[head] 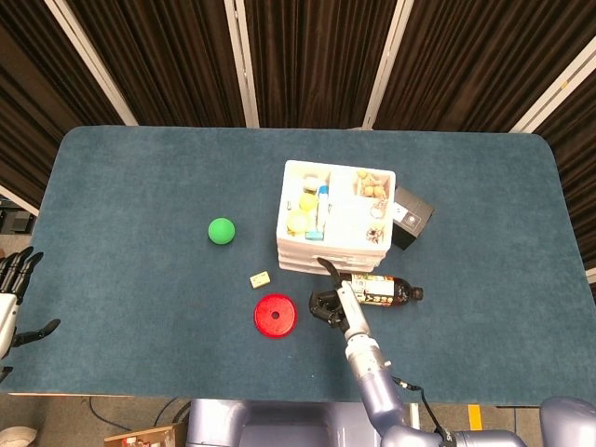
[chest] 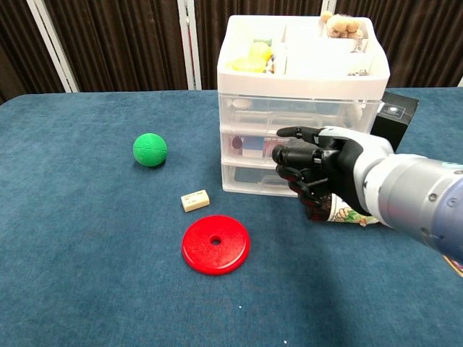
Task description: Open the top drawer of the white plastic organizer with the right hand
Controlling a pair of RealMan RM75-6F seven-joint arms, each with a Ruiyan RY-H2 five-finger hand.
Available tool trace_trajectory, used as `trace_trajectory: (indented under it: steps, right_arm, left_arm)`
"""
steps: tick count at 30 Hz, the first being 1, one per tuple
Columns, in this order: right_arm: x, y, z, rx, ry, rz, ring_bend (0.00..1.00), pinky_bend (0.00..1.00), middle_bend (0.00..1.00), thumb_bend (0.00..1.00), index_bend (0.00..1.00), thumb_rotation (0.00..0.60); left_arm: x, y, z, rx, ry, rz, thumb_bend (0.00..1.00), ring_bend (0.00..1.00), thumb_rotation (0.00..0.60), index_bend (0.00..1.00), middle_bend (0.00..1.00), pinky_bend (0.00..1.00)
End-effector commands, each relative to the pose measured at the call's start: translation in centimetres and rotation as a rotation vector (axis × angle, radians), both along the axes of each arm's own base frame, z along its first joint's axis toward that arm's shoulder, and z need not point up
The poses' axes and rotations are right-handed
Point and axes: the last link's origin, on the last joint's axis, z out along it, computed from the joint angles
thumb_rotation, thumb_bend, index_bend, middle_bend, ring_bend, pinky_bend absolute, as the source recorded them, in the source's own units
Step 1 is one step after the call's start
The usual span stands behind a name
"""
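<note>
The white plastic organizer (head: 346,226) (chest: 304,79) stands mid-table with three clear drawers, all closed; its open top tray holds small items. The top drawer (chest: 249,113) shows a closed front. My right hand (head: 326,300) (chest: 315,170) hovers just in front of the middle and bottom drawers, fingers curled in, one finger stretched out toward the left, holding nothing. Whether it touches the drawer fronts I cannot tell. My left hand (head: 13,300) hangs beyond the table's left edge, fingers apart and empty.
A dark bottle (head: 384,290) (chest: 352,215) lies in front of the organizer, partly behind my right hand. A black box (head: 411,217) (chest: 391,121) stands at the organizer's right. A red disc (chest: 215,244), a beige block (chest: 194,200) and a green ball (chest: 150,150) lie to the left.
</note>
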Motion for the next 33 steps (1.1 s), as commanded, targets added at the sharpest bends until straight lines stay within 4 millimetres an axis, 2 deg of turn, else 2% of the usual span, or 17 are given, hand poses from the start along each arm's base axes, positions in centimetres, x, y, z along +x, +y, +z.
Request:
trace_trajectory:
  steps: [1, 12, 23, 33]
  right_arm:
    - [0.1, -0.1, -0.2, -0.011, -0.015, -0.02, 0.83, 0.89, 0.88, 0.68, 0.0, 0.6]
    - [1.1, 0.3, -0.8, -0.038, -0.102, -0.08, 0.83, 0.89, 0.88, 0.68, 0.0, 0.6]
    - [1.3, -0.7, -1.1, -0.048, -0.15, -0.14, 0.83, 0.89, 0.88, 0.68, 0.01, 0.6]
    - [1.9, -1.5, -1.3, -0.041, -0.197, -0.172, 0.83, 0.89, 0.88, 0.7, 0.13, 0.6]
  left_arm:
    - [0.0, 0.0, 0.0, 0.0, -0.001, 0.001, 0.03, 0.0, 0.6, 0.01, 0.0, 0.06]
    - [0.0, 0.0, 0.0, -0.004, -0.001, 0.005, 0.03, 0.0, 0.6, 0.01, 0.0, 0.06]
    - [-0.1, 0.1, 0.0, -0.006, -0.007, 0.008, 0.04, 0.0, 0.6, 0.01, 0.0, 0.06]
    - [-0.1, 0.2, 0.0, -0.011, -0.007, 0.015, 0.03, 0.0, 0.6, 0.01, 0.0, 0.06]
